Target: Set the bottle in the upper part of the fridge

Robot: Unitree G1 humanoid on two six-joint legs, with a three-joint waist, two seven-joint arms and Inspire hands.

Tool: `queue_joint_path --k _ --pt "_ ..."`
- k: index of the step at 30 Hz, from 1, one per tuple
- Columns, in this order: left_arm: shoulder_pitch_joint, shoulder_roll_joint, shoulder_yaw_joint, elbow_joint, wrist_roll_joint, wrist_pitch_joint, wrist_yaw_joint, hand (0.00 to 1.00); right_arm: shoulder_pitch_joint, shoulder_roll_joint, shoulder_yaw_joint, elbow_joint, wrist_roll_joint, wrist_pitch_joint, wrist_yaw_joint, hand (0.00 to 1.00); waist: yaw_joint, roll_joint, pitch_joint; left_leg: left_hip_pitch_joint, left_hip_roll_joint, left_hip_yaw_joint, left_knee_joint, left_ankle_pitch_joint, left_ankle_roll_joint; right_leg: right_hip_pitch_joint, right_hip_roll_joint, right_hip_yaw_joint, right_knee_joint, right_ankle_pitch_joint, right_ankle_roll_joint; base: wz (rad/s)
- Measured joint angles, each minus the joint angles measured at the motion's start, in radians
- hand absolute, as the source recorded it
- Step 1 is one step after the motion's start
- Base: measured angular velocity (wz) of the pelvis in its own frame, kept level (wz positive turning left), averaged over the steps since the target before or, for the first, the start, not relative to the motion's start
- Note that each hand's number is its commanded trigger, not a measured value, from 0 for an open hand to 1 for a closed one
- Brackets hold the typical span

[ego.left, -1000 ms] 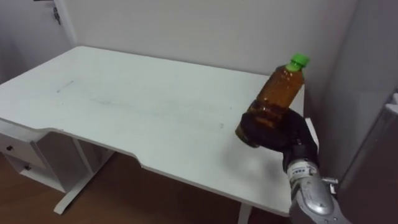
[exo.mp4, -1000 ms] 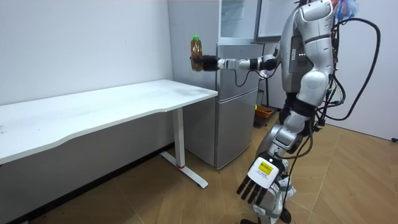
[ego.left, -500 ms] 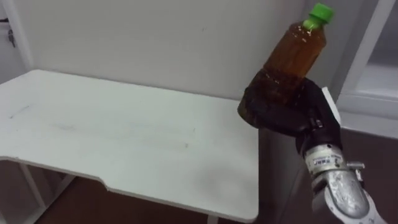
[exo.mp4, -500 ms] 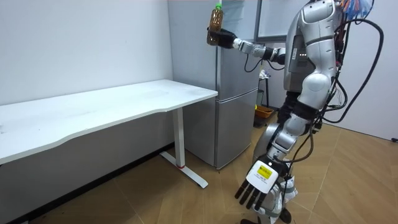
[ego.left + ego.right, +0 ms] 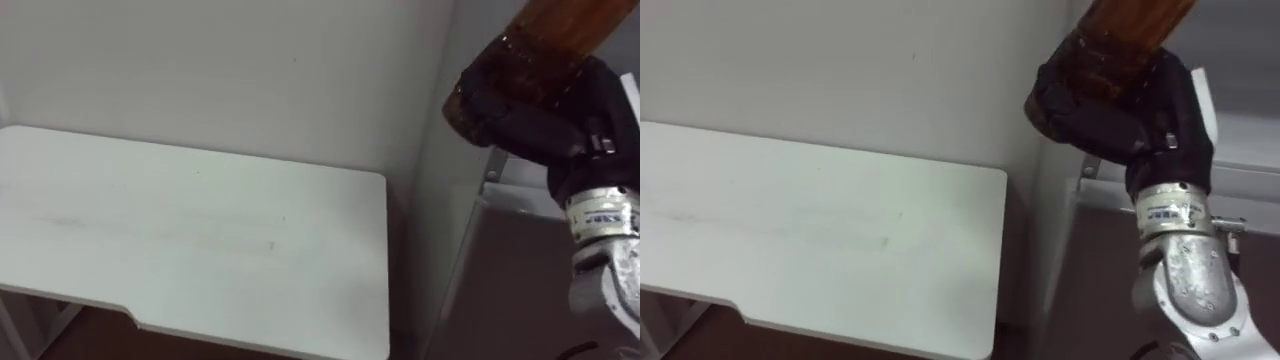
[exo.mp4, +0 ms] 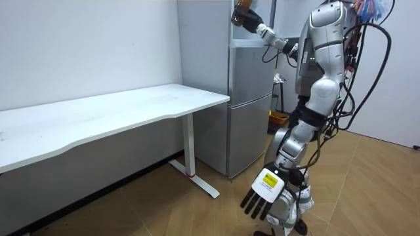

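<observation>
My right hand [image 5: 1130, 110]: curled round the bottle [image 5: 1128, 25] (amber, tilted).
Bottle: up by the fridge [image 6: 252, 98].
My left hand [image 6: 262, 194]: hanging, fingers loose.

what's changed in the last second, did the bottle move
The right hand, fingers shut on the bottle, has raised it from above the table's far corner up beside the top of the fridge, toward the room view's right. The grip is unchanged, the left hand still hangs open low by the legs, and table and fridge have not moved.
</observation>
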Motion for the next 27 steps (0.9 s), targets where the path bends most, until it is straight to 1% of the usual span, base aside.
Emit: queue_joint_path --k 2,3,4,6,9,11,13,15,17,19,21,23,25,27 --pt "-0.002 -0.001 0.012 0.003 0.009 0.000 -0.001 0.00 0.000 -0.003 -0.022 -0.005 0.001 0.000 0.001 1.00 -0.007 -0.003 -0.0016 0.005 0.002 0.002 0.003 -0.004 0.000 0.010 0.002 0.003 -0.004 0.001 0.000 -0.07" --pt "-0.002 -0.001 0.013 0.003 0.009 0.000 -0.001 0.00 0.000 -0.012 -0.031 -0.009 0.004 0.000 0.004 1.00 -0.012 -0.003 -0.0017 0.011 0.002 0.002 0.004 -0.006 0.000 0.012 0.003 0.007 -0.004 0.001 0.000 -0.06" --pt "-0.002 -0.001 0.014 0.003 0.009 0.000 -0.001 0.00 0.000 -0.030 -0.033 -0.011 0.007 0.000 0.013 1.00 -0.016 -0.003 -0.0018 0.016 0.003 0.008 0.003 -0.008 0.000 0.015 0.003 0.012 -0.002 0.001 0.000 -0.09" --pt "0.001 -0.001 0.019 0.004 0.010 0.000 -0.001 0.00 0.000 -0.054 -0.034 -0.013 0.004 0.000 0.033 1.00 -0.026 -0.003 -0.0016 0.019 0.006 0.013 0.003 -0.009 -0.001 0.021 0.005 0.014 -0.001 0.002 0.000 -0.08" --pt "0.006 -0.002 0.021 0.003 0.010 0.000 -0.001 0.00 0.000 -0.090 -0.040 -0.013 0.008 0.000 0.034 1.00 -0.033 -0.005 -0.0011 0.021 0.007 0.014 0.003 -0.009 -0.002 0.024 0.007 0.016 -0.002 0.002 -0.001 0.00" --pt "0.010 -0.001 0.021 0.002 0.010 0.000 -0.002 0.00 0.000 -0.093 -0.058 -0.013 0.011 0.001 0.033 1.00 -0.035 -0.008 -0.0007 0.022 0.009 0.016 0.003 -0.010 -0.004 0.025 0.009 0.019 -0.003 0.002 -0.001 0.00" --pt "0.017 -0.001 0.022 0.000 0.011 0.001 -0.005 0.00 0.000 -0.093 -0.079 -0.010 0.015 0.001 0.026 1.00 -0.044 -0.014 -0.0013 0.024 0.010 0.016 0.004 -0.011 -0.005 0.026 0.010 0.020 -0.004 0.002 -0.001 0.00" --pt "0.030 -0.002 0.037 -0.013 0.036 0.002 -0.019 0.00 0.000 -0.093 -0.094 -0.010 0.011 0.002 0.026 1.00 -0.049 -0.018 -0.0037 0.021 0.011 0.016 0.005 -0.011 -0.006 0.024 0.011 0.019 -0.004 0.002 -0.001 0.00" --pt "0.041 -0.002 0.054 -0.029 0.057 0.009 -0.021 0.00 0.000 -0.097 -0.114 -0.010 0.011 0.012 0.022 1.00 -0.051 -0.020 -0.0053 0.020 0.011 0.016 0.006 -0.012 -0.006 0.023 0.011 0.019 -0.004 0.002 -0.001 0.00" --pt "0.046 -0.001 0.077 -0.036 0.077 0.019 -0.022 0.00 0.000 -0.119 -0.137 -0.004 0.026 0.032 0.020 1.00 -0.051 -0.021 -0.0055 0.024 0.011 0.017 0.006 -0.013 -0.006 0.025 0.011 0.018 -0.004 0.002 -0.001 0.00" --pt "0.048 -0.002 0.093 -0.036 0.090 0.025 -0.023 0.00 0.000 -0.129 -0.150 0.007 0.037 0.036 0.011 1.00 -0.051 -0.022 -0.0058 0.025 0.011 0.017 0.006 -0.014 -0.006 0.027 0.011 0.018 -0.004 0.002 -0.001 0.00" --pt "0.051 -0.002 0.096 -0.040 0.096 0.030 -0.023 0.00 0.000 -0.147 -0.158 0.025 0.038 0.042 0.011 1.00 -0.051 -0.022 -0.0059 0.025 0.011 0.018 0.008 -0.015 -0.006 0.026 0.011 0.019 -0.003 0.002 -0.001 0.00" --pt "0.058 -0.003 0.102 -0.059 0.096 0.041 -0.023 0.00 0.000 -0.166 -0.169 0.033 0.040 0.063 0.012 1.00 -0.052 -0.022 -0.0058 0.025 0.012 0.019 0.008 -0.016 -0.006 0.025 0.011 0.020 -0.003 0.002 -0.001 0.00" --pt "0.060 -0.004 0.111 -0.064 0.096 0.043 -0.025 0.00 0.000 -0.179 -0.174 0.039 0.043 0.070 0.012 1.00 -0.052 -0.023 -0.0057 0.026 0.011 0.021 0.008 -0.016 -0.006 0.023 0.011 0.020 -0.003 0.002 -0.001 0.00"
